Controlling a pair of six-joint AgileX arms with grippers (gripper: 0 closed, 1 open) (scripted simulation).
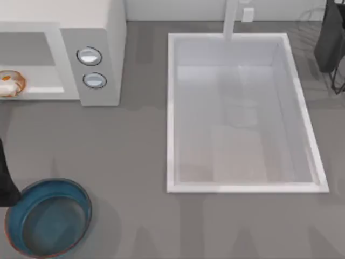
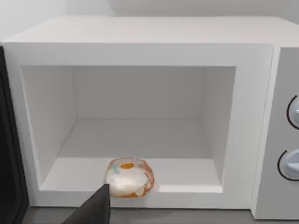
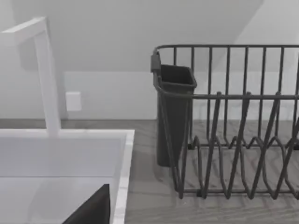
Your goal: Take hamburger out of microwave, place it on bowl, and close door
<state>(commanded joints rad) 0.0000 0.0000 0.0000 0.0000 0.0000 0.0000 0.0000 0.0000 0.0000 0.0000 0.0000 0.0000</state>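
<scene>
The microwave (image 1: 91, 32) stands at the table's back left with its door (image 2: 9, 149) swung open and two round knobs (image 1: 91, 67) on its side panel. The hamburger (image 2: 129, 177), a pale lump with an orange spot, lies at the front edge of the cavity floor (image 2: 140, 140); the top view has the hamburger (image 1: 8, 83) at the far left edge. The blue bowl (image 1: 48, 216) sits empty at the front left. My left gripper (image 2: 93, 210) hangs just in front of the hamburger, a little short of it. A dark piece of my left arm (image 1: 5, 183) borders the bowl.
A white sink basin (image 1: 242, 113) with a faucet (image 3: 44, 79) fills the table's middle and right. A dark wire dish rack (image 3: 233, 140) with a cutlery holder stands at the back right. My right gripper (image 3: 93, 210) is parked back from the sink, facing the rack.
</scene>
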